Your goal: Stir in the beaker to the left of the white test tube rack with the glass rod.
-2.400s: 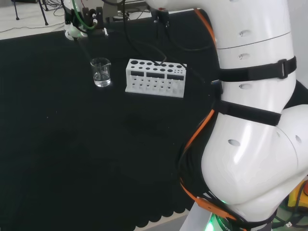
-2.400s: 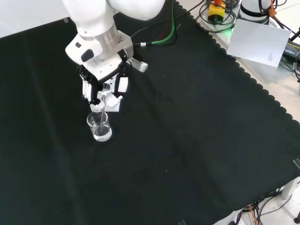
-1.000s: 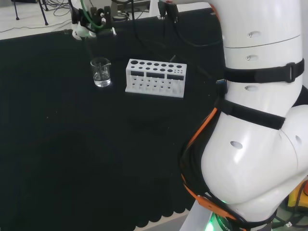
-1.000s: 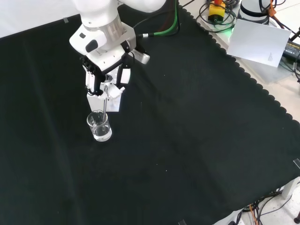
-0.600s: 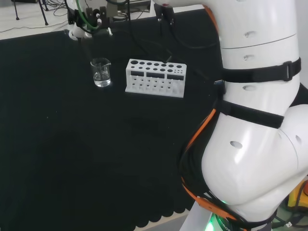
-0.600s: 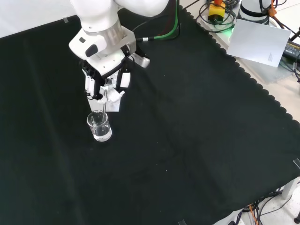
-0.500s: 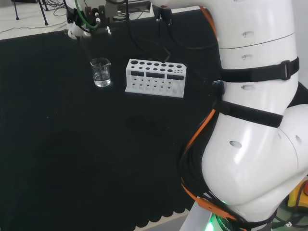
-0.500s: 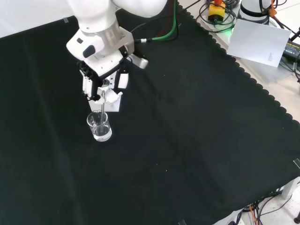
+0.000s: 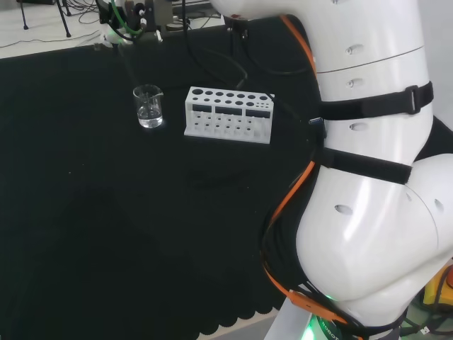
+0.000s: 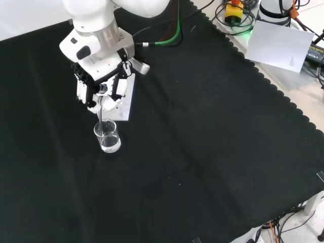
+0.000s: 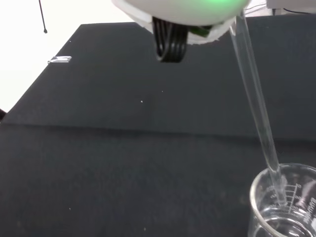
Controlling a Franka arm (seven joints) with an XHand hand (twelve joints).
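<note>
A black cloth [image 10: 212,152] covers the bench, and its edge is cut in little waves. In the middle of the front view's left half stands a small clear beaker [image 10: 107,136] with a bit of clear water at the bottom. A thin glass rod [image 10: 101,117] goes down into the beaker, and in the wrist view its tip [image 11: 279,190] dips inside the rim, leaning a little. The hand [image 10: 98,88] is just above the beaker, at about 12 o'clock from it in the front view. Its fingers are curled round the top of the rod and pinch it.

In the head view the beaker [image 9: 148,106] stands just beside the white test tube rack [image 9: 228,114], at 9 o'clock from it, and they do not touch. The holes in the rack look empty. In the front view the rack [image 10: 124,104] peeks out behind the hand.

Far off at about 2 o'clock in the front view, past the cloth, lies a white sheet of paper [image 10: 281,45].
</note>
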